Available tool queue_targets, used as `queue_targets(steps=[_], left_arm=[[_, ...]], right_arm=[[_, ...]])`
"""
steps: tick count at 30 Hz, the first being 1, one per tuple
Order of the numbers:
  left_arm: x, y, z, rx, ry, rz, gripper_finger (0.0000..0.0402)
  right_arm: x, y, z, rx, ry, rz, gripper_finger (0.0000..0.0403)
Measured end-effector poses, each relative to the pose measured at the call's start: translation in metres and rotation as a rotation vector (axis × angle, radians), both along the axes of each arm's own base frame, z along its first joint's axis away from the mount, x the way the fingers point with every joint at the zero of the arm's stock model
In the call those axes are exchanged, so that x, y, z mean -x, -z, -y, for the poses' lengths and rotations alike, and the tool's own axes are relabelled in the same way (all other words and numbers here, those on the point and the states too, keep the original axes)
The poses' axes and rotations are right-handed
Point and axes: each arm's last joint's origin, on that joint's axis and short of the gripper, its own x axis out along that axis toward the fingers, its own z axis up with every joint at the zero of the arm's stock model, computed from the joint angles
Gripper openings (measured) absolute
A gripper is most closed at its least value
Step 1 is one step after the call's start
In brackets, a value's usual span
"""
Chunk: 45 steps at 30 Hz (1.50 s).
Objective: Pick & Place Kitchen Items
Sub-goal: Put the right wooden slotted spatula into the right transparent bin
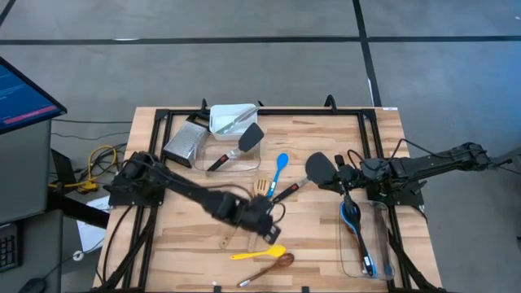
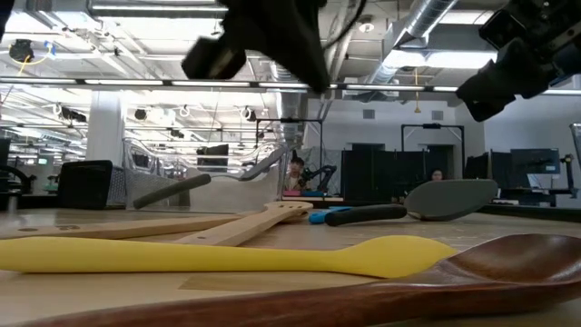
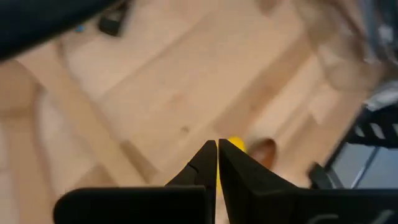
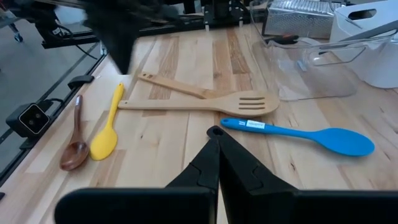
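Cluttered wooden table [image 1: 326, 236]: shut, empty left tool [image 1: 269, 232] over yellow spoon [image 1: 259, 254], right tool [image 1: 346, 181] also shut and empty.

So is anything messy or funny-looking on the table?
A bit messy: the utensils lie loose at all angles. The wooden slotted turner crosses over a wooden spoon, and the box grater lies tipped on its side by the white container. Nothing looks spilled or broken.
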Motion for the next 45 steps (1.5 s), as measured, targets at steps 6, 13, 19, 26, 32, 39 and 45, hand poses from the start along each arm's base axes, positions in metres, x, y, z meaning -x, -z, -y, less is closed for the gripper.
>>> queue_targets(steps=[6, 13, 19, 26, 32, 39, 45], left_arm=[[-0.007, 0.008, -0.022, 0.088, 0.023, -0.075, 0.0002], [0.0, 0.008, 0.001, 0.189, 0.054, -0.104, 0.0001], [0.009, 0.015, 0.011, 0.123, 0.006, -0.152, 0.0001], [0.003, 0.018, -0.014, -0.05, -0.071, -0.138, 0.0001], [-0.011, 0.01, -0.024, -0.097, 0.056, -0.025, 0.0001], [-0.023, 0.0, -0.018, 0.025, 0.159, 0.12, 0.0002], [-0.03, -0.007, -0.016, 0.045, 0.159, 0.212, 0.0002]], right_arm=[[0.0, 0.001, 0.0, 0.001, 0.0, -0.008, 0.0], [0.001, 0.004, 0.0, 0.007, 0.0, -0.039, 0.0], [0.001, 0.003, 0.0, -0.003, 0.003, -0.033, 0.0], [0.001, 0.001, 0.0, -0.038, 0.016, -0.019, 0.0], [0.001, 0.002, 0.0, -0.038, 0.016, -0.021, 0.0], [0.001, 0.002, 0.0, -0.037, 0.016, -0.025, 0.0], [0.001, 0.002, 0.0, -0.037, 0.016, -0.027, 0.0]])
